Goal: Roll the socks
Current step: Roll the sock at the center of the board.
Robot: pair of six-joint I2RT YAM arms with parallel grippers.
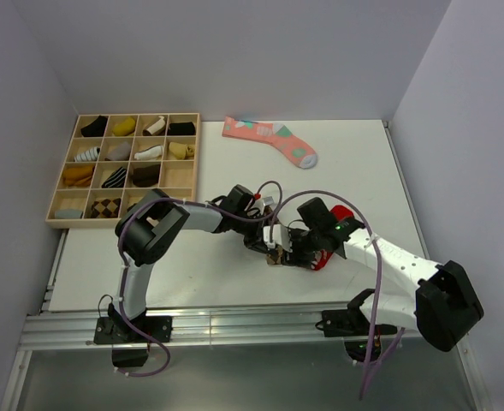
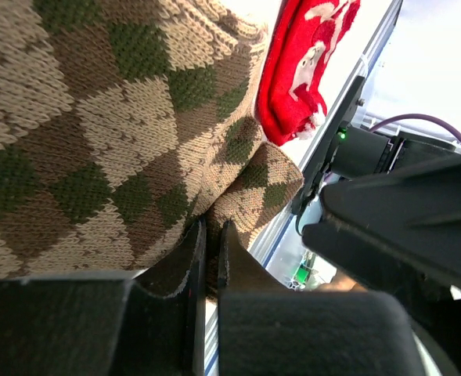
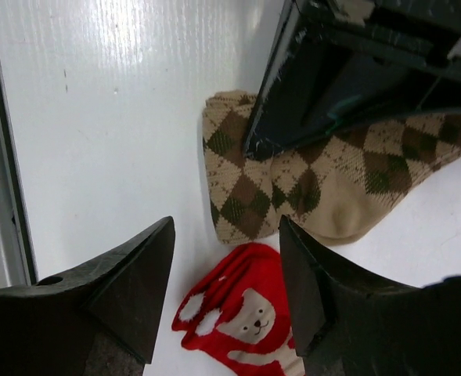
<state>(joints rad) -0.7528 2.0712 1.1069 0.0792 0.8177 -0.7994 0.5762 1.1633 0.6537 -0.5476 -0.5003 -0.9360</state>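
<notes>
White table (image 1: 192, 274) | argyle sock (image 3: 293, 188) mid-table, long axis crosswise just ahead of right gripper (image 3: 225, 225), fingers spread, empty | left gripper (image 2: 212, 235) nearer, pinched onto the sock's fold | red sock (image 3: 238, 313) just beside.

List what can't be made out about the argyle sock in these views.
Top external: the argyle sock is nearly all covered by the left gripper and right gripper; roll progress unreadable.
Left wrist: the sock fills the upper left of the frame, cut off at top and left edges; its ends are unseen.
Right wrist: the left gripper's body covers its upper part; the red sock is cut by the bottom edge.
</notes>
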